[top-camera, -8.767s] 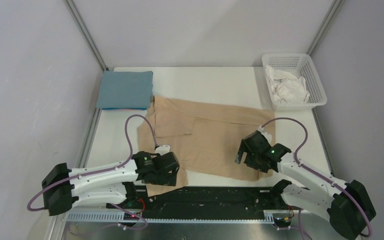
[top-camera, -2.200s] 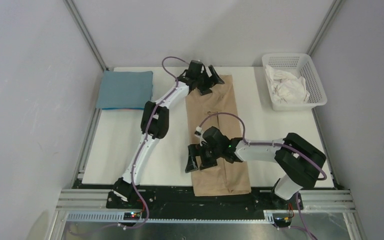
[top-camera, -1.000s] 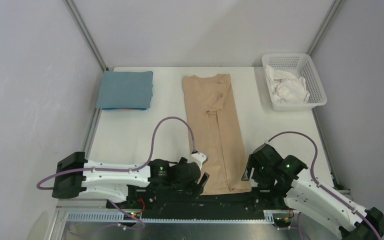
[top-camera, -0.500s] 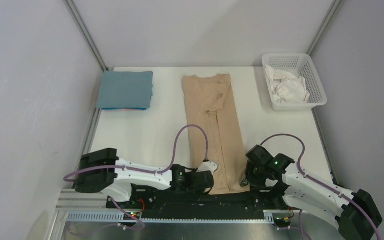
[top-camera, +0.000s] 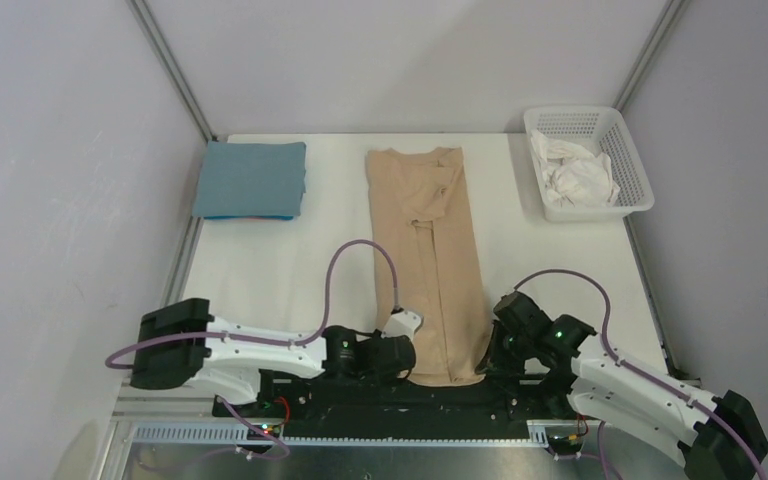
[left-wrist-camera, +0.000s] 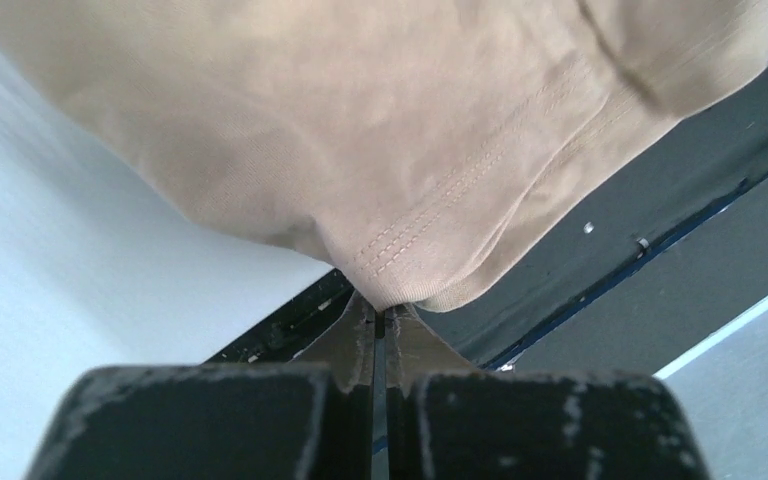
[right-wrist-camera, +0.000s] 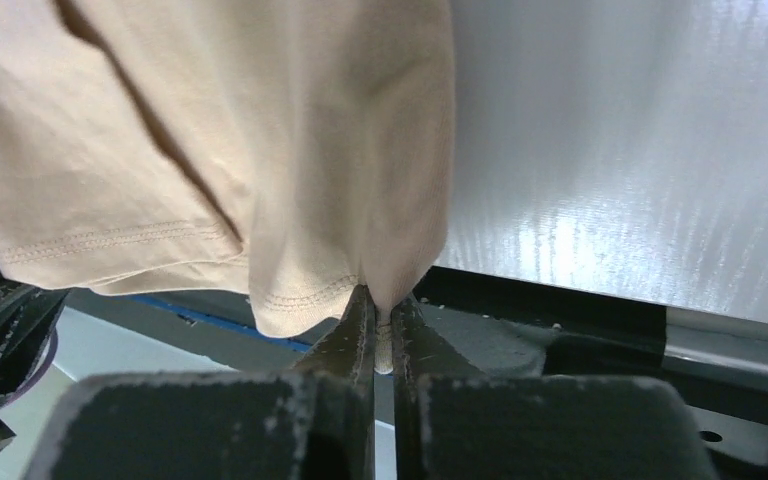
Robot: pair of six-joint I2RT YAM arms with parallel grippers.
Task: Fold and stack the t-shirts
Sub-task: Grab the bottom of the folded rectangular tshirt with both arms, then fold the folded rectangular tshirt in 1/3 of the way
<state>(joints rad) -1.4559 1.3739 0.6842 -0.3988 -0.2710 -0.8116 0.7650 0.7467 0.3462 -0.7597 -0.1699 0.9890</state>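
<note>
The tan t-shirt (top-camera: 430, 250) lies as a long narrow strip down the middle of the table, collar end far, hem end near. My left gripper (top-camera: 407, 362) is shut on the hem's near left corner (left-wrist-camera: 400, 285). At the near right corner (right-wrist-camera: 380, 280) my right gripper (top-camera: 487, 355) is shut on the cloth. In both wrist views the stitched hem bunches just above the pinching fingertips. The teal t-shirt (top-camera: 251, 179) rests folded at the far left corner of the table.
A white lattice basket (top-camera: 630, 170) with crumpled white cloth (top-camera: 578, 176) stands at the far right. The black rail (top-camera: 460, 392) runs along the near table edge under both grippers. Grey walls and metal posts enclose the back.
Both grippers went from open to shut, pinching the tan shirt's near corners. The hem still lies at the near edge.
</note>
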